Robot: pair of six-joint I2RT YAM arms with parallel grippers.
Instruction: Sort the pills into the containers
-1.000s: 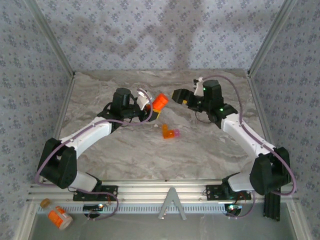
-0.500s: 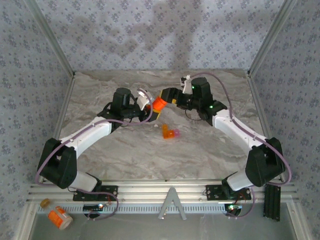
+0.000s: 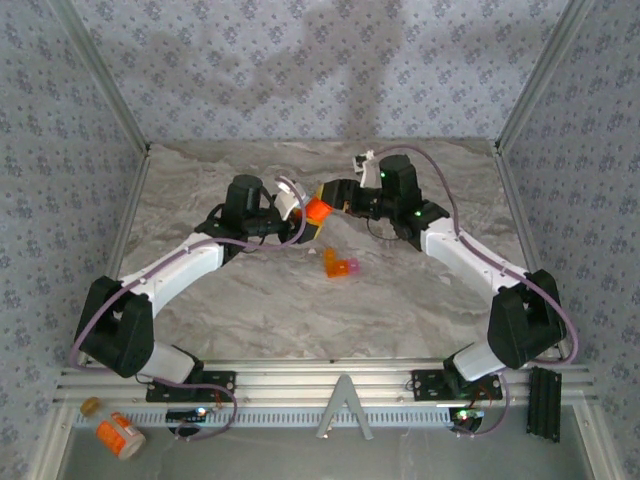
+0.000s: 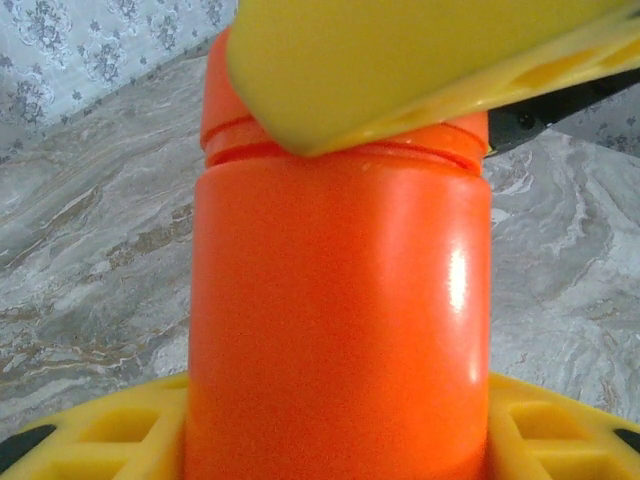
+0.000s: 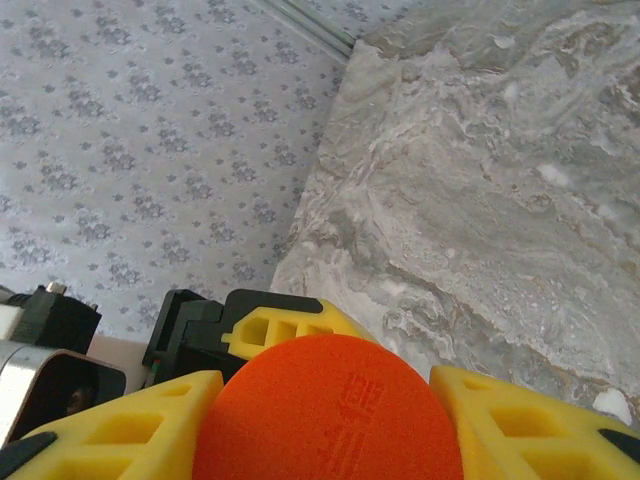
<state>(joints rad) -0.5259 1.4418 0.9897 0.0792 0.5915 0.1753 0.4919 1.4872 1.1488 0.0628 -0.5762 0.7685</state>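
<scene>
We grip the small orange cylindrical pill bottle (image 4: pixel 340 300) in the left tool (image 4: pixel 336 432), the right tool (image 5: pixel 325 420) pinching its orange cap (image 5: pixel 330 385), with open desk (image 5: pixel 480 200) ahead to its wall-side edge.

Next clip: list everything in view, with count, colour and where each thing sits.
pill bottle: 1, orange, far mid-table, held between the two grippers
cap: 1, orange, on the pill bottle
small box: 1, orange with a pink end, on the table near the centre
labelled bottle: 1, orange with a white label, lying off the table, near left corner
small piece: 1, orange, beside the labelled bottle
table: 1, grey marble
left gripper: 1, yellow fingers, shut on the pill bottle's body
right gripper: 1, yellow fingers, shut on the cap
</scene>
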